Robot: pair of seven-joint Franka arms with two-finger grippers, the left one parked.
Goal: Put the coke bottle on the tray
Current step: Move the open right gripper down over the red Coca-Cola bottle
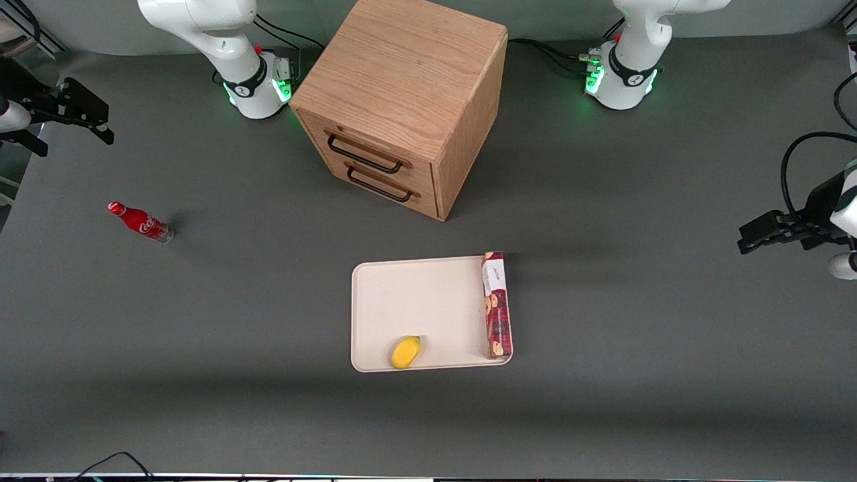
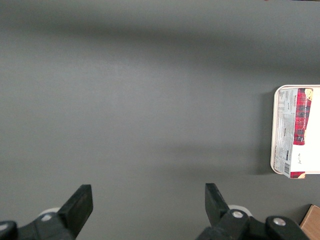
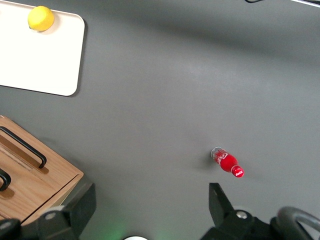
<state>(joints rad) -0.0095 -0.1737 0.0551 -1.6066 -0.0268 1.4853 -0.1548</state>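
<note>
Pincer [image 3: 150, 202] fingertips and wooden cabinet [image 3: 30, 175] cut off by the right wrist view's edge.

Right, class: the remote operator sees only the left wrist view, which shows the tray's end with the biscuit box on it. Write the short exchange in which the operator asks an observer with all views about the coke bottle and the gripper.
Operator: Where is the coke bottle?
Observer: The coke bottle is on the table toward the working arm's end, well apart from the tray.
Operator: And the gripper?
Observer: The gripper is open and empty, above the table and farther from the front camera than the bottle.
</note>
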